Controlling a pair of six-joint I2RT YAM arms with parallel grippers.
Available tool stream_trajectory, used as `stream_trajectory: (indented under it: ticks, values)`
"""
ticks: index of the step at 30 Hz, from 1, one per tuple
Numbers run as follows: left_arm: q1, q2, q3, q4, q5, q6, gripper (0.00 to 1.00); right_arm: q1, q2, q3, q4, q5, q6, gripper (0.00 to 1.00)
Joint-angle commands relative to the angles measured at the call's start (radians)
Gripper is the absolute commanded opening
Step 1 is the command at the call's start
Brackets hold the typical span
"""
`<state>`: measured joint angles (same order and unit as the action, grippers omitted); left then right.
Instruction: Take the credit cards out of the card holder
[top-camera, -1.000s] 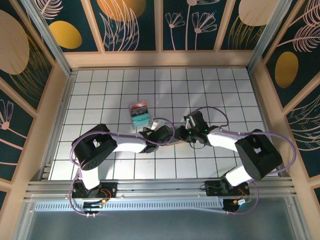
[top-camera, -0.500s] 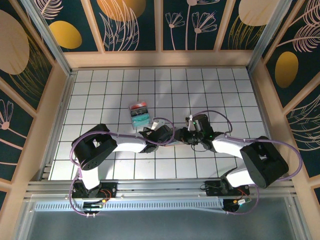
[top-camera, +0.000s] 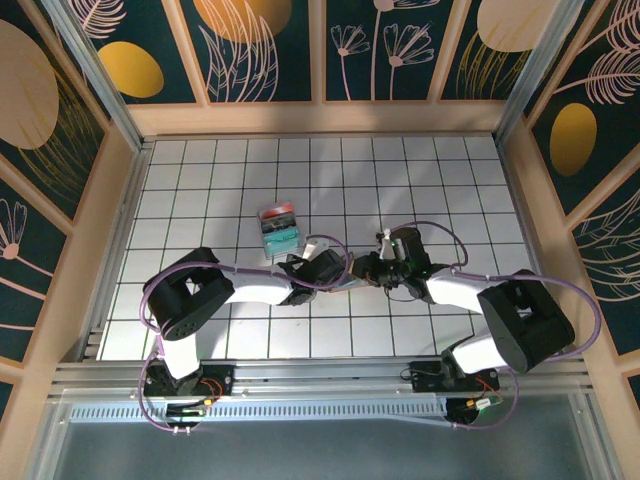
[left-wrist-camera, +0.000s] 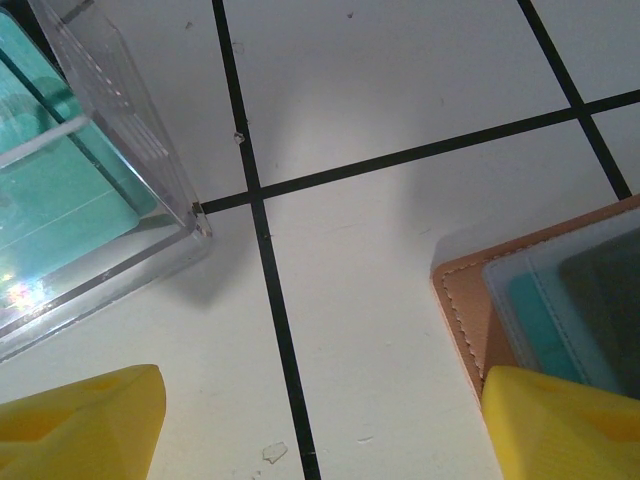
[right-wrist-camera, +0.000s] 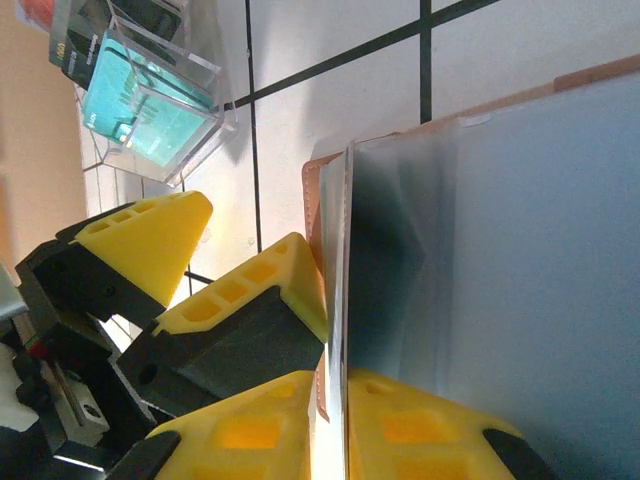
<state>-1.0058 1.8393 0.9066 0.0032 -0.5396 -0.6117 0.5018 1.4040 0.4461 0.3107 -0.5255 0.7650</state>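
**Item: card holder** (right-wrist-camera: 520, 200). It lies on the white tiled worktop (top-camera: 450, 170), near the middle and a little toward the arm bases, between my two pincers.

**Look:** blue-grey leaves with a stitched tan border. One leaf stands up on edge. In the left wrist view a teal card (left-wrist-camera: 530, 315) shows through a clear pocket at the corner.

**Right pincer** (right-wrist-camera: 345, 430): I see its fingers drawn together on the raised leaf, one on each face. The leaf's edge runs straight away from it.

**Left pincer** (left-wrist-camera: 320, 425): spread wide, holding nothing. One finger sits at the holder's tan corner. I judge it to be pinning the base.

**Key relation:** both arms are at the holder. The right one has the leaf, so I judge the pocket mouths should open toward the left pincer. From above I cannot tell the holder's long axis.

**Nearby:** clear box (top-camera: 279, 230) with red and teal contents, just beside the holder on the far left.
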Motion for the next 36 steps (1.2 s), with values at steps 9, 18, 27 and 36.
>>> stream_trajectory:
  ticks: [9, 18, 27, 36]
  values:
    - [-0.001, 0.034, -0.009, -0.055, 0.025, -0.004, 0.83, -0.031, -0.087, -0.023, 0.0, -0.008, -0.012, 0.11]
    - [-0.001, 0.03, -0.01, -0.062, 0.02, -0.008, 0.84, -0.045, -0.11, -0.013, -0.111, 0.074, -0.044, 0.0]
    - [-0.001, 0.012, -0.018, -0.074, 0.003, -0.011, 0.84, -0.045, -0.193, 0.004, -0.276, 0.218, -0.091, 0.0]
    - [-0.001, -0.059, 0.002, -0.094, -0.002, -0.014, 0.85, -0.044, -0.322, 0.011, -0.356, 0.308, -0.111, 0.0]
